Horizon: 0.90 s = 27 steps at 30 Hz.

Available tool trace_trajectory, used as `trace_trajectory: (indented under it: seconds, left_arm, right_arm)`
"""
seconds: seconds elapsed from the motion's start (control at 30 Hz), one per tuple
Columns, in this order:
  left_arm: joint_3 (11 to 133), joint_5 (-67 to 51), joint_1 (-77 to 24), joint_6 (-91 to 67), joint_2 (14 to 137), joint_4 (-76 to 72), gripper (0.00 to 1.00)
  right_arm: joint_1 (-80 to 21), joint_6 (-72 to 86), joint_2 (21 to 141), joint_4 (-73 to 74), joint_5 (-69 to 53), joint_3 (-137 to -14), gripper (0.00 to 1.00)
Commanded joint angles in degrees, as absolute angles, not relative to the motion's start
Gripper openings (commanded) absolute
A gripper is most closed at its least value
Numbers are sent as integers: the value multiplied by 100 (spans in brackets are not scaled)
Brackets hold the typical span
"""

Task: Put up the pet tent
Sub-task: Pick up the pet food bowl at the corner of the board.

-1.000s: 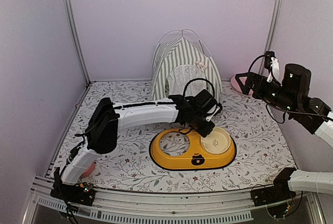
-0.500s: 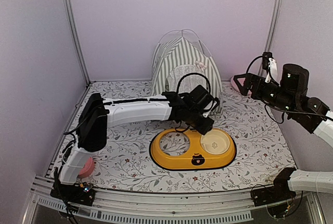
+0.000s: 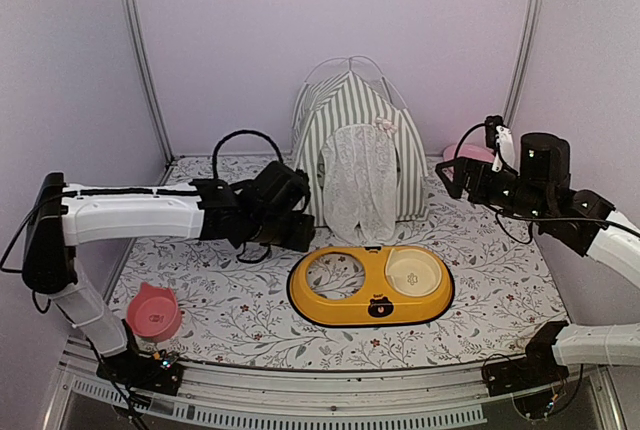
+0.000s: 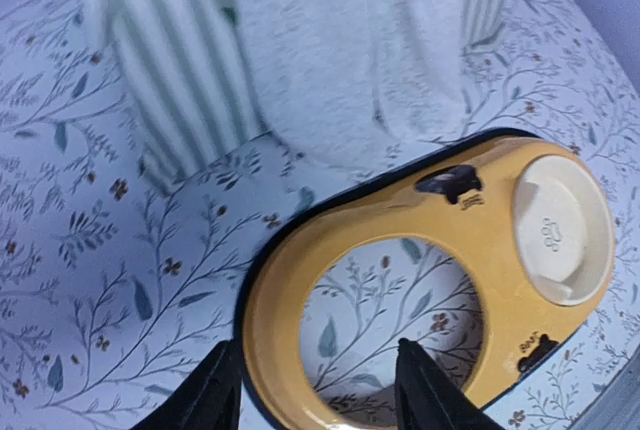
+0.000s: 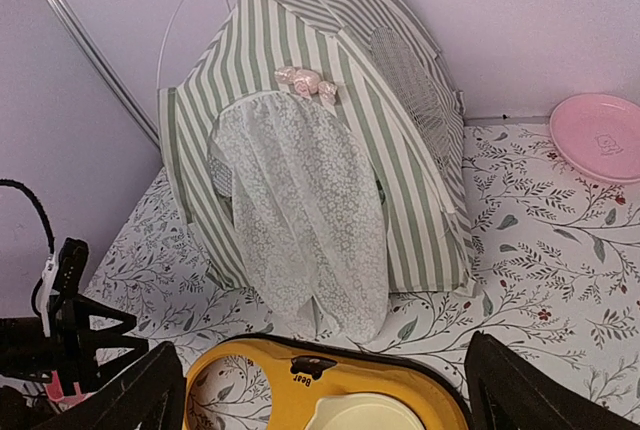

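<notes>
The pet tent (image 3: 352, 135) stood upright at the far middle of the table (image 3: 490, 270), close to the back wall, with its sheer lace door flap (image 3: 360, 188) hanging down over the entrance. Its thin white poles (image 5: 190, 12) arched above the peak. A small pink bow (image 5: 308, 82) sat at the top of the flap. Just in front of the tent lay a yellow double-bowl feeder (image 3: 370, 288), and the flap's hem ended close behind it.

The left arm's fingers (image 4: 210, 400) were spread with nothing between them, raised to the left of the tent. The right arm's fingers (image 5: 520, 390) were spread wide and empty, raised to the right of the tent and facing it.

The tent looked light and soft, thin cloth on springy poles, so a push would likely slide or tip it rather than shape it. The lace seemed fragile and prone to snag. A pole-backed seam or a lower striped corner (image 5: 225, 270) looked the safer hold, since loose fabric would probably bunch between the fingers.
</notes>
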<state>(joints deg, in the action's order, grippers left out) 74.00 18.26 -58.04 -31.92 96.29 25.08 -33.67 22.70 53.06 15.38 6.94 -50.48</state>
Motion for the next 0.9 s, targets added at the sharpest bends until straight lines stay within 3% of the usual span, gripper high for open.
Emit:
trace_trajectory:
  seconds: [0.0,0.47,0.87]
  left_arm:
    - [6298,2669,-5469,-4534,8955,2987,54]
    - [3527,2711,-4357,-7487,6387,4261,56]
    - [2945,2721,-3270,-7293,6351,3683,56]
  right_arm:
    - [-3351,2246,5513,1228,496,-5015,99]
    - [-3350,2217,5947,945,186,-4926,99]
    - [-3353,2283,5817,1060,178,-4875,99]
